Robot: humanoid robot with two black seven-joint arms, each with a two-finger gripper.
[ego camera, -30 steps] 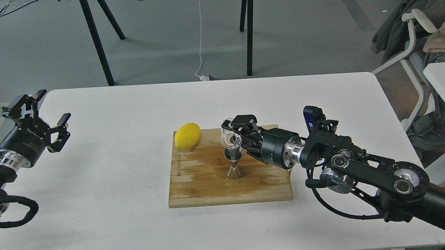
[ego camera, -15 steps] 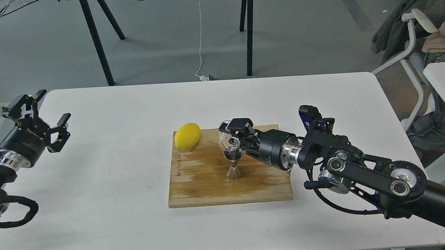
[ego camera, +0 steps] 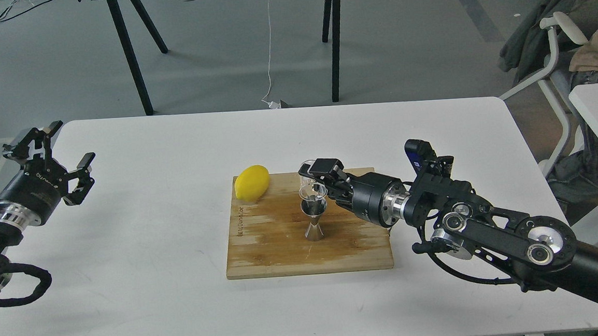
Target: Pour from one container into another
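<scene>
A shiny steel jigger (ego camera: 313, 220) stands upright near the middle of the wooden cutting board (ego camera: 283, 247). Right above its mouth hangs the small clear glass cup (ego camera: 311, 183), held by my right gripper (ego camera: 316, 179), which is shut on it from the right. The cup's lower edge looks close to the jigger's rim; whether they touch cannot be told. What is inside the cup is not visible. My left gripper (ego camera: 62, 151) stands open over the table's far left edge, holding nothing.
A yellow lemon (ego camera: 251, 182) lies at the board's back left corner. The board rests on a white table (ego camera: 153, 239). Black trestle legs (ego camera: 131, 59) stand on the floor behind, and a chair with clothes (ego camera: 571, 42) is at the right.
My right gripper with the glass cup shifted slightly left and back to the right above the jigger, and the cup's tilt changed a little. The left arm stayed still.
</scene>
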